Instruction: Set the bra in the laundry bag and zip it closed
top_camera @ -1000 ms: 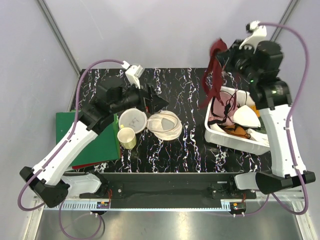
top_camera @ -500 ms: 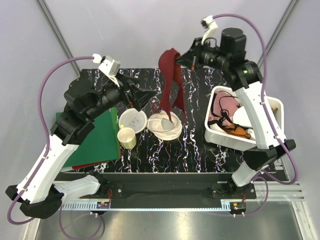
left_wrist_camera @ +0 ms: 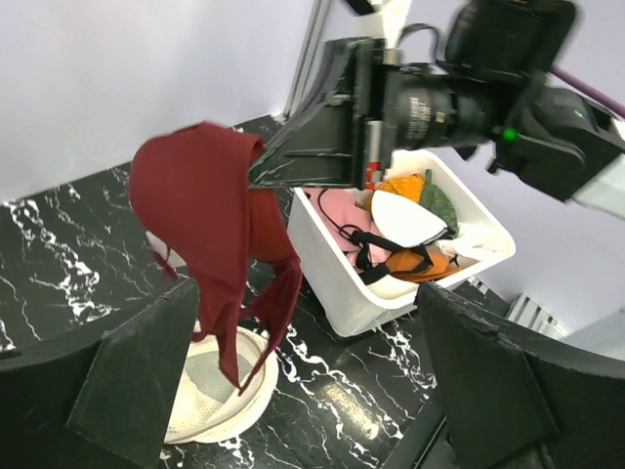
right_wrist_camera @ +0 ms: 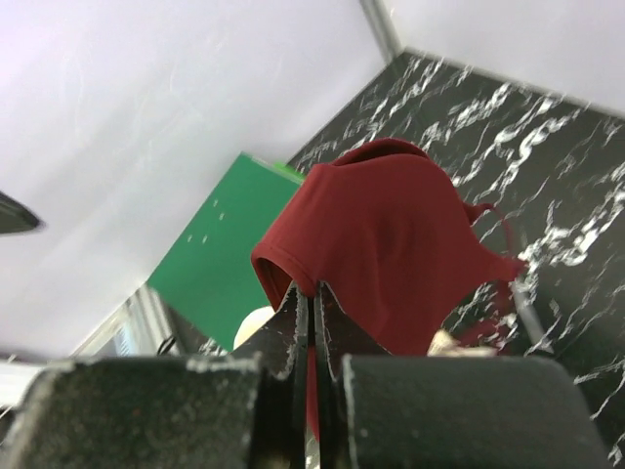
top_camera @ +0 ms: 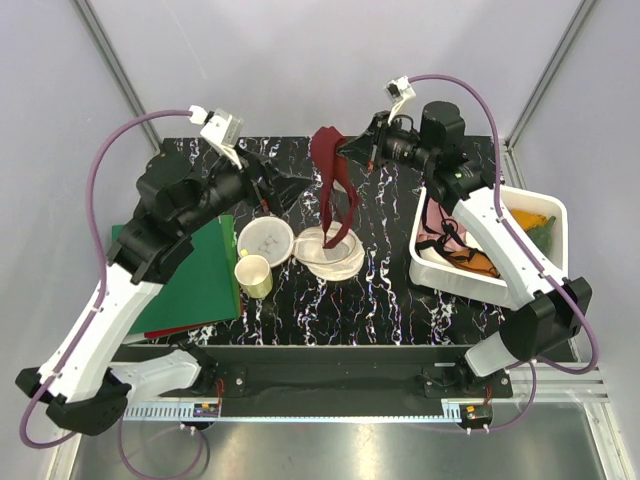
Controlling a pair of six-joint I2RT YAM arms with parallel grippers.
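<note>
Bra (top_camera: 325, 158), maroon: above the white bin (top_camera: 440, 276) a second ago, now hanging over the laundry bag (top_camera: 312, 259), lower end dangling at its open mouth.
Right gripper (top_camera: 350, 150): clamped on the bra's top.
Left gripper (top_camera: 290, 190): spread wide, empty, near the bag.
Surface: black marbled table (top_camera: 380, 300); pale walls.

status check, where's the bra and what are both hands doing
Right hand shut on bra, held aloft. Left hand open, empty. Bra's lower end dangles over the open laundry bag. Bowl and cup beside bag, not in the way.
</note>
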